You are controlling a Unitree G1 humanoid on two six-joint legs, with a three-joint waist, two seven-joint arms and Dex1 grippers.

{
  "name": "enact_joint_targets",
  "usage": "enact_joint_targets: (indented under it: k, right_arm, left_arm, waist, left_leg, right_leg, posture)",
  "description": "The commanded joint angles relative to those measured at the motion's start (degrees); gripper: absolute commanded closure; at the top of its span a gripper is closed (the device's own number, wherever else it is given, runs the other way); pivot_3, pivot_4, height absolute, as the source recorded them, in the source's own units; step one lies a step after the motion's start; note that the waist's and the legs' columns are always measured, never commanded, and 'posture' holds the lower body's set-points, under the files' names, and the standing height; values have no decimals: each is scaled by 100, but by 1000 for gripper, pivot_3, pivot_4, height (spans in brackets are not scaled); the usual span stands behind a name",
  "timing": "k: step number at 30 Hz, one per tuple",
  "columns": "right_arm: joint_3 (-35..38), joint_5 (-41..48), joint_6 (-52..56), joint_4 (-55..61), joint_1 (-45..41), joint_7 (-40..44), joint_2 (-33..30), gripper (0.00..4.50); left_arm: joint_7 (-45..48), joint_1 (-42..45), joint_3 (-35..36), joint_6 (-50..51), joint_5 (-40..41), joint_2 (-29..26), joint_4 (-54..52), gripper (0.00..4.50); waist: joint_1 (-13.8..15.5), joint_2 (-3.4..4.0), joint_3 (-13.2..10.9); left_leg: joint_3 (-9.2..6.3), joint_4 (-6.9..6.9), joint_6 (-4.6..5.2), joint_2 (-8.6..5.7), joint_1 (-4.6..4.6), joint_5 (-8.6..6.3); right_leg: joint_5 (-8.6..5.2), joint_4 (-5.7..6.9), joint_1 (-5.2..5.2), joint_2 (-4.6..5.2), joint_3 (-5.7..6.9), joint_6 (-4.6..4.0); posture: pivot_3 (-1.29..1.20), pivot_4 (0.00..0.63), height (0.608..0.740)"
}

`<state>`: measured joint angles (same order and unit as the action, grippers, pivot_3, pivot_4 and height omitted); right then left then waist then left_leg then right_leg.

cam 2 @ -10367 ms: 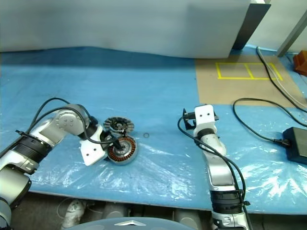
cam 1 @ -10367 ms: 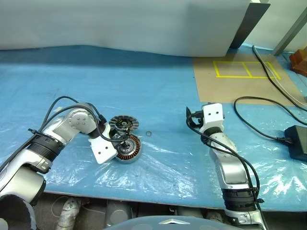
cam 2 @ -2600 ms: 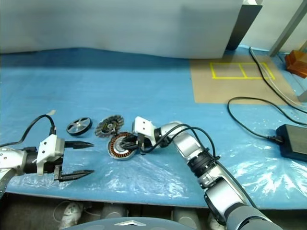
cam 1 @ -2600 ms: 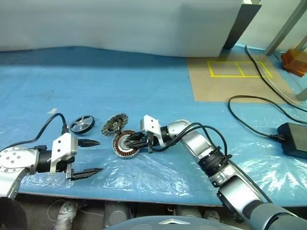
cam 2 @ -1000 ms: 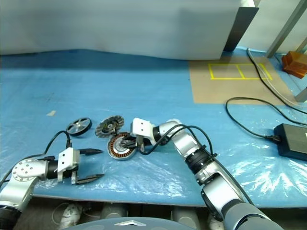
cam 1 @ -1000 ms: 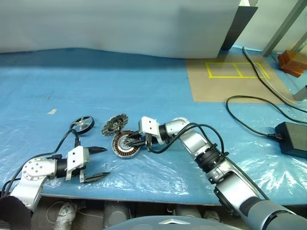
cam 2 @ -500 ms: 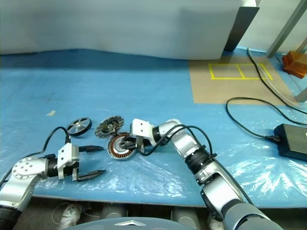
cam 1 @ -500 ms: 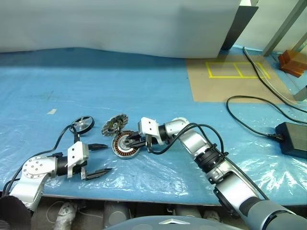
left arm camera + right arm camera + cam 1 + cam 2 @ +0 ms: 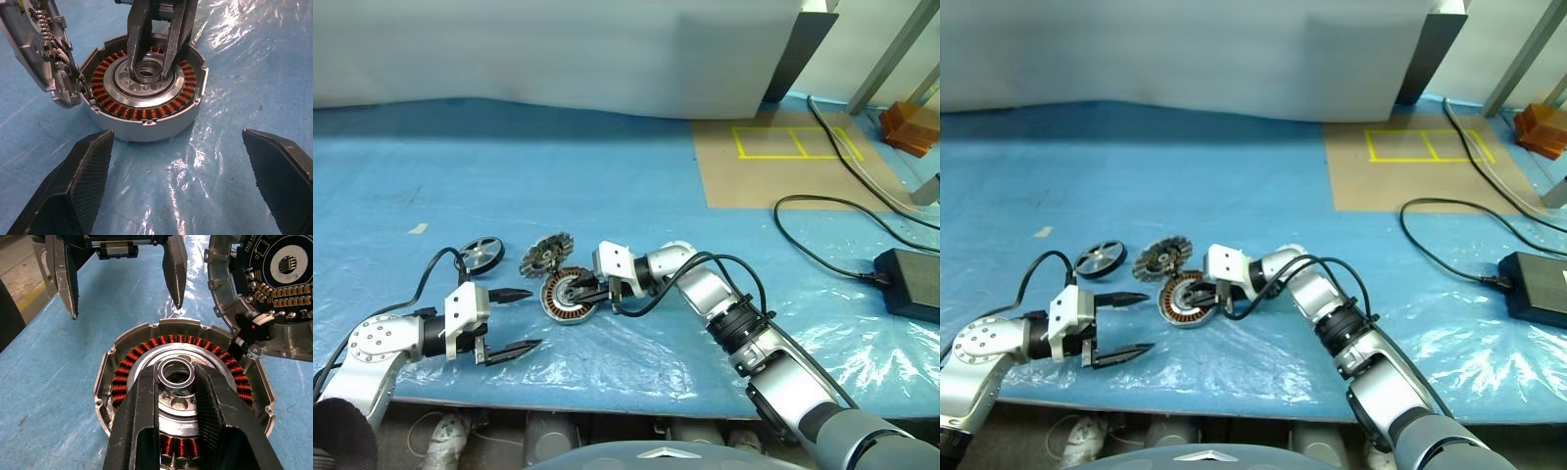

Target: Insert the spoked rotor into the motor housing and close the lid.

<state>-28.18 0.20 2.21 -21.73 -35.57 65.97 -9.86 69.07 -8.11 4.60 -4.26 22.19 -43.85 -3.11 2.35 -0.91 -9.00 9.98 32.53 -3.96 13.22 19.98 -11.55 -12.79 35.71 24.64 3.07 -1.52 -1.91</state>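
The motor housing (image 9: 570, 295) lies on the blue sheet, its copper coils showing. My right gripper (image 9: 176, 373) reaches in from the right and is shut on a small ring (image 9: 146, 72) at the housing's centre. The lid (image 9: 548, 258) stands tilted, leaning on the housing's far-left rim. The spoked rotor (image 9: 481, 253) lies flat to the left of the lid. My left gripper (image 9: 533, 318) is open near the table's front edge, pointing at the housing from the left, a short way off and holding nothing.
A brown board with yellow tape squares (image 9: 783, 162) lies at the back right. A black power brick (image 9: 909, 284) and its cable (image 9: 822, 211) sit at the right. A scrap of tape (image 9: 418, 228) lies at the left. The sheet is wrinkled near the front edge.
My left gripper has lifted a little and stays open. The right gripper has moved down to the housing's centre and closed.
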Motion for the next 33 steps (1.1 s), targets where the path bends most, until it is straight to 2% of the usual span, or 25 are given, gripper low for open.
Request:
enact_joint_targets:
  k: [1, 33]
  right_arm:
    - [54, -77, -27, -73, -58, -108, -25, 3856]
    - [26, -37, 28, -97, -85, 97, -26, 3856]
  left_arm:
    - [-27, -25, 69, 28, 3, -42, -153, 68]
    - [-114, 221, -204, -14, -249, 85, -29, 68]
  waist:
    - [0, 0, 0]
    - [7, 0, 0]
  left_leg:
    - [0, 0, 0, 0, 0, 0]
    - [1, -6, -1, -1, 3, 0]
  right_leg:
    - [0, 0, 0, 0, 0, 0]
    - [-1, -7, 0, 0, 1, -1]
  posture:
    - [0, 150, 740]
    - [0, 150, 740]
